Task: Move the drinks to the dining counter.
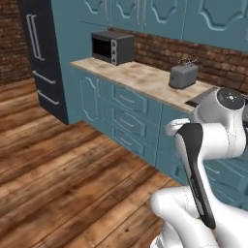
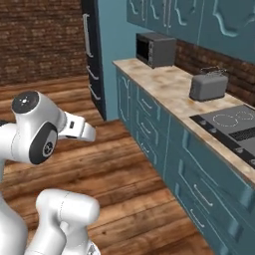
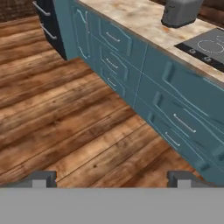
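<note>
The drinks and the dining counter are out of view. My gripper [image 3: 113,179] hangs over the wooden floor [image 3: 57,113] with its two dark fingertips [image 3: 43,178] far apart; it is open and holds nothing. It faces the teal drawer fronts [image 3: 175,109] under a marble counter [image 2: 164,84] that carries a black stovetop [image 2: 234,124]. My arm is folded close to the base in both base views.
On the stovetop counter stand a grey toaster [image 2: 208,85] and a dark microwave [image 2: 156,50]. A tall dark fridge [image 1: 41,58] stands at the counter's far end. Teal wall cabinets [image 1: 160,14] hang above a brick backsplash. Open floor [image 1: 63,164] stretches to the left.
</note>
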Tool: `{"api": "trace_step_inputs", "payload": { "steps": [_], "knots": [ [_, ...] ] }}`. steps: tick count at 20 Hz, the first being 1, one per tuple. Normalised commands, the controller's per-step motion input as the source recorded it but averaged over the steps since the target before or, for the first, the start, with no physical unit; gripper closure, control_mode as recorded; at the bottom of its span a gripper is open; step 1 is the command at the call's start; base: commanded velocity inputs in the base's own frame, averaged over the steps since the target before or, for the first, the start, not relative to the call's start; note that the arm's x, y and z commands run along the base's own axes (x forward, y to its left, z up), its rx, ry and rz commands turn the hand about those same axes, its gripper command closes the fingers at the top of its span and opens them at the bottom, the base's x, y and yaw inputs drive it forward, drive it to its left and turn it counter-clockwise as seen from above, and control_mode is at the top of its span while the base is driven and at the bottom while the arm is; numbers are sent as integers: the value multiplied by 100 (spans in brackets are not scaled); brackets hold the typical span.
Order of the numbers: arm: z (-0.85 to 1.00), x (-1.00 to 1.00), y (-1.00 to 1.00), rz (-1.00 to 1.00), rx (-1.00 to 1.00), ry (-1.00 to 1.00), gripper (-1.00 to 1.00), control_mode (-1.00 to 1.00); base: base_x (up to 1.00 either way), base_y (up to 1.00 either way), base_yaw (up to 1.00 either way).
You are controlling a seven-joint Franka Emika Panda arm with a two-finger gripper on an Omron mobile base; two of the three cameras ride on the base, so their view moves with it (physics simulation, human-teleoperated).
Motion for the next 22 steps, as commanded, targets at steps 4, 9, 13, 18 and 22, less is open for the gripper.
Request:
{"api": "trace_step_inputs", "payload": {
  "steps": [4,9,13,18,22],
  "knots": [
    [0,0,0,0,0,0,-100,100,59,-43,-33],
    [0,0,0,0,0,0,-100,100,61,-42,-32],
    [0,0,0,0,0,0,-100,100,66,-41,-30],
    [0,0,0,0,0,0,-100,100,42,-46,-28],
    [0,0,0,0,0,0,-100,100,0,-1,-25]
  ]
}}
